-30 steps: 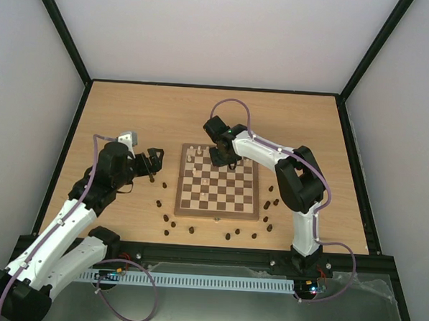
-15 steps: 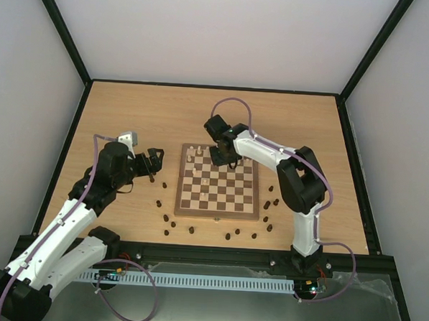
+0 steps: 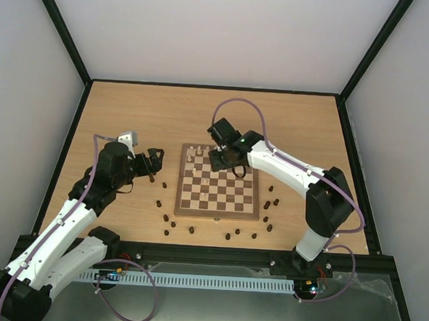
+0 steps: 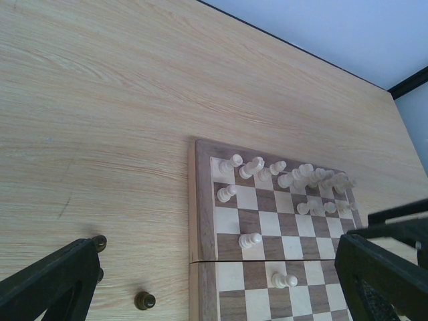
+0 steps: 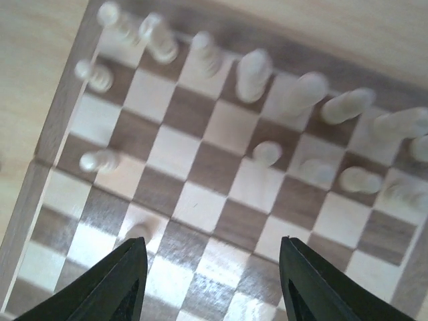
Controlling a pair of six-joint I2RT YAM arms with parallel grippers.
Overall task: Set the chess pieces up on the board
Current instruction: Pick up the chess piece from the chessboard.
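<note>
Top view: right claw (image 3: 224, 162) hangs spread over the chessboard's (image 3: 227, 201) far rows; left claw (image 3: 154, 164) is spread, board to its right.
Left wrist: cream pieces (image 4: 287, 179) stand ahead.
Right wrist: fingers (image 5: 120, 281) apart and empty, cream pawn (image 5: 266, 152) ahead.

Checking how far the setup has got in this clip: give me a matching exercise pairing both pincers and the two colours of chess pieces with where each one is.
Column one:
1. left pincer
2. right pincer
3. pale pieces
4. dark pieces

Column two:
A. standing on the board, mostly in its far rows
B. loose on the table around the board
C. above the board, fingers apart, holding nothing
D. over the table left of the board, wide open

Pairs: 1-D, 2-C, 3-A, 4-B
</note>
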